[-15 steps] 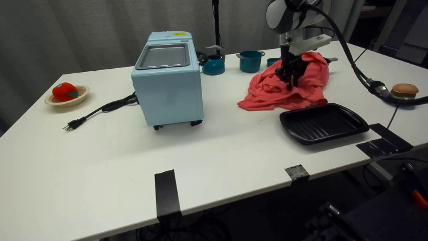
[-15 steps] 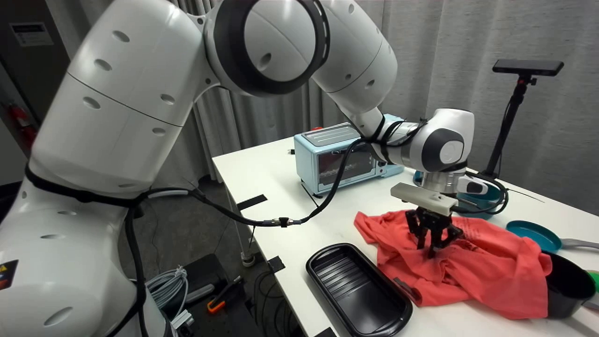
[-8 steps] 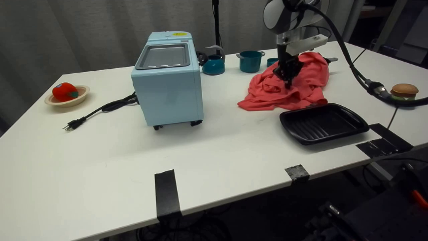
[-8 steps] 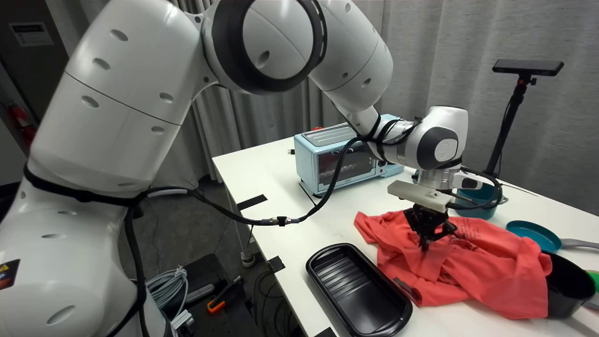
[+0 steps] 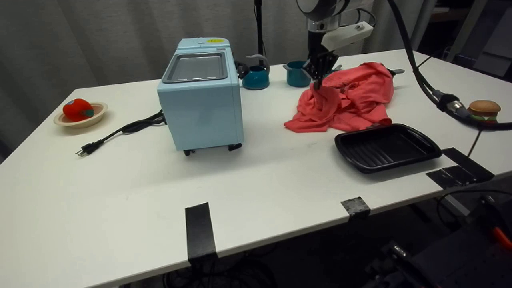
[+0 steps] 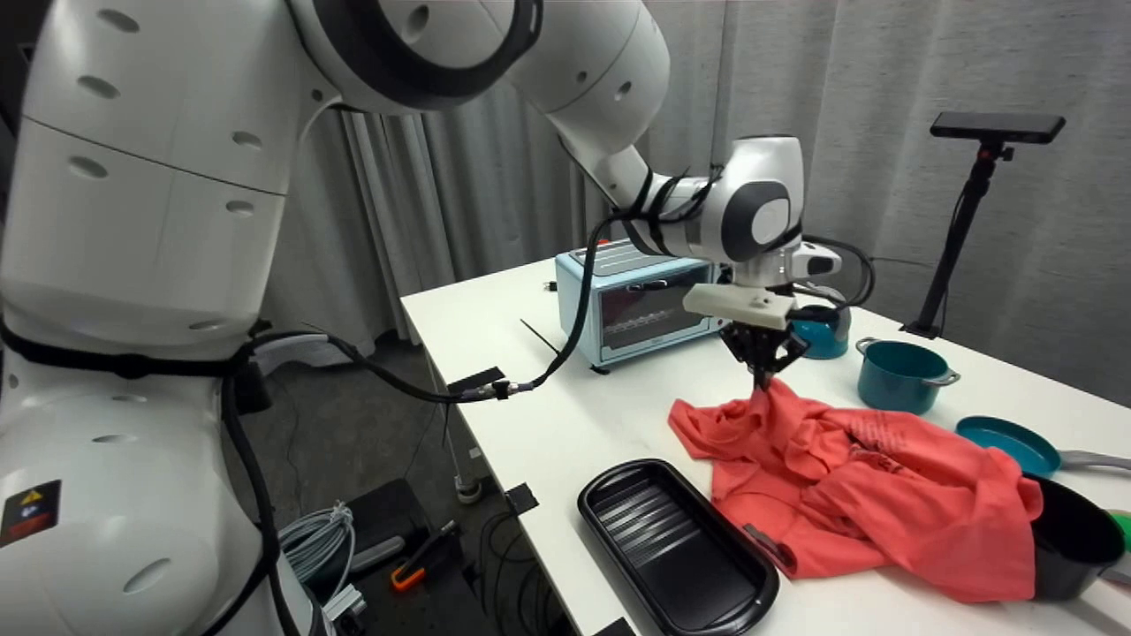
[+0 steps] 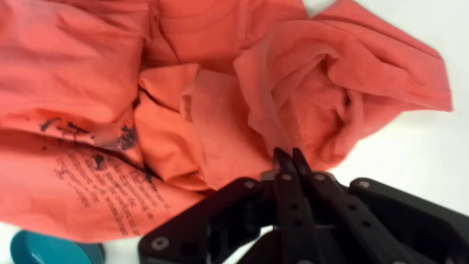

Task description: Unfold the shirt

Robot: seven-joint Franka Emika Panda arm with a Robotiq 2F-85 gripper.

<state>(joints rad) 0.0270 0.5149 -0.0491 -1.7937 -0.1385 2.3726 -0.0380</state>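
On the white bench [image 5: 120, 200] before grey curtains [image 5: 120, 44], see the coral-red shirt [image 6: 848, 495] crumpled just beside the black tray [image 6: 676, 548], pinched up by the clamped pincer [image 7: 288, 151] at a raised fold [image 6: 778, 404] on the side towards the toaster oven [image 6: 654, 311]. Seems light, soft and hard to harm, so likely to bunch and drag lower layers along rather than spread. Best taken by a single layer at a loose edge, perhaps the outlying corner [image 6: 695, 427] beyond that fold.

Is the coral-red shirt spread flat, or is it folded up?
Not spread: the coral-red shirt lies crumpled in overlapping folds, one part held raised in the shut pincer.
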